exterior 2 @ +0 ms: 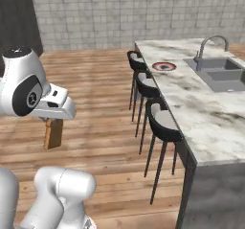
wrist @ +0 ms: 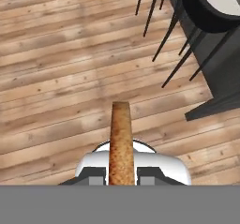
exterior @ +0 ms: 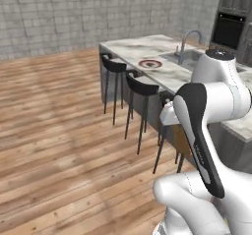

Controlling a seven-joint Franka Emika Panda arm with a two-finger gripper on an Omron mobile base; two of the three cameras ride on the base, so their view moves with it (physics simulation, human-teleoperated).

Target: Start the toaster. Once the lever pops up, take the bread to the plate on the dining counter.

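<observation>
Item: bread (wrist: 121,143), held edge-on in my claw (wrist: 121,177), jaws closed on it, above wooden floor. Plate (exterior 2: 164,66) on counter (exterior 2: 201,113), well ahead beyond the stools (exterior 2: 162,122). Risk: slice slipping free in transit; stool collision.

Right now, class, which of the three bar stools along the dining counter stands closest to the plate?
The middle stool, beside the plate; the far stool and near stool sit farther along the dining counter.
</observation>
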